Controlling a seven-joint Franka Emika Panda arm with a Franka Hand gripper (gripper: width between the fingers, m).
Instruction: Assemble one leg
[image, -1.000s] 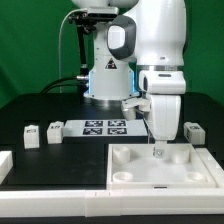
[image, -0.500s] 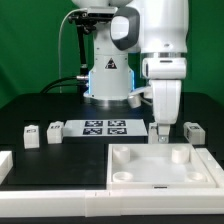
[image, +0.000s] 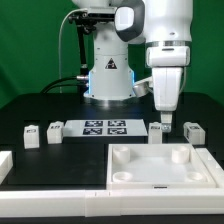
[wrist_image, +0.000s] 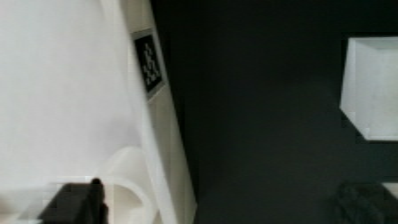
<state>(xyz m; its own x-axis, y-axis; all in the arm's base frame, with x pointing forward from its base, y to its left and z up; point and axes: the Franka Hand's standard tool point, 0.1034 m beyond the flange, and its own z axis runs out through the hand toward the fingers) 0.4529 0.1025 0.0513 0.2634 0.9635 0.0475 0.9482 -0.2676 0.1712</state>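
Note:
Several small white legs with tags stand on the black table: two at the exterior view's left (image: 31, 135) (image: 55, 131) and two behind the panel at the right (image: 157, 128) (image: 193, 130). The large white panel (image: 160, 170) with round corner sockets lies in front. My gripper (image: 166, 120) hangs above the panel's back right corner, near the two right legs, and holds nothing. In the wrist view the gripper (wrist_image: 217, 205) looks open, one dark finger (wrist_image: 71, 205) over a panel socket (wrist_image: 111, 180). A white block (wrist_image: 374, 85), likely a leg, lies on the table beside the panel.
The marker board (image: 105, 126) lies on the table between the left and right legs. A white part (image: 5, 163) sits at the exterior view's left edge. The robot base (image: 108, 75) stands behind.
My gripper has risen from the panel's back right socket and shifted toward the exterior view's right. The legs and panel have not moved.

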